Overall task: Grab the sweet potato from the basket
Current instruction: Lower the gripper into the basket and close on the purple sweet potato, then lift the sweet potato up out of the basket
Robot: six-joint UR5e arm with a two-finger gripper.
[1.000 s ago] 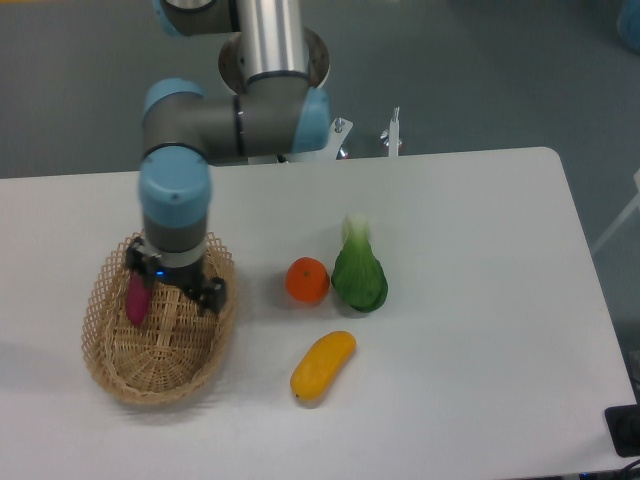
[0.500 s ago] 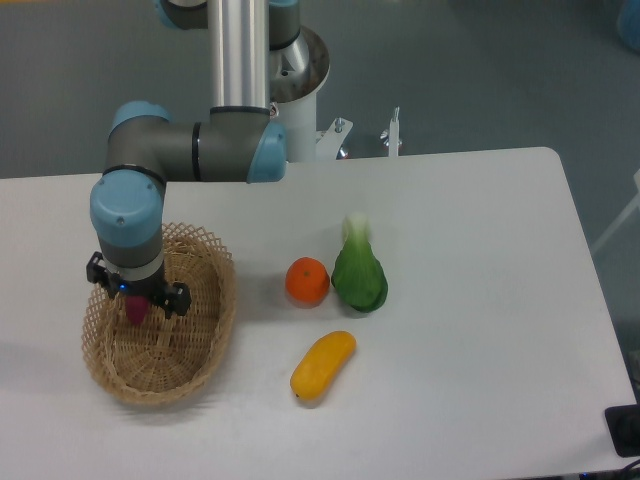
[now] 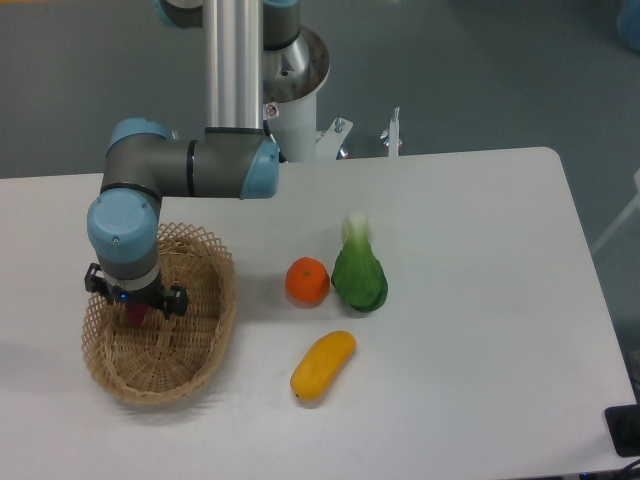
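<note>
Look first at the sweet potato (image 3: 133, 316): you see only a small reddish-purple tip of it, poking out just under the wrist, over the left half of the basket (image 3: 205, 350). The gripper (image 3: 135, 312) sits directly on top of it, and its open fingers show on either side of the wrist, straddling the tuber without closing on it. The tuber still rests on the wicker floor. Treat the approach as done; the grip and the lift out over the rim look left to do. Further out on the worktop (image 3: 480, 300), the orange (image 3: 307, 281), the green vegetable (image 3: 359, 272) and the mango (image 3: 322, 365) lie well apart from the basket.
</note>
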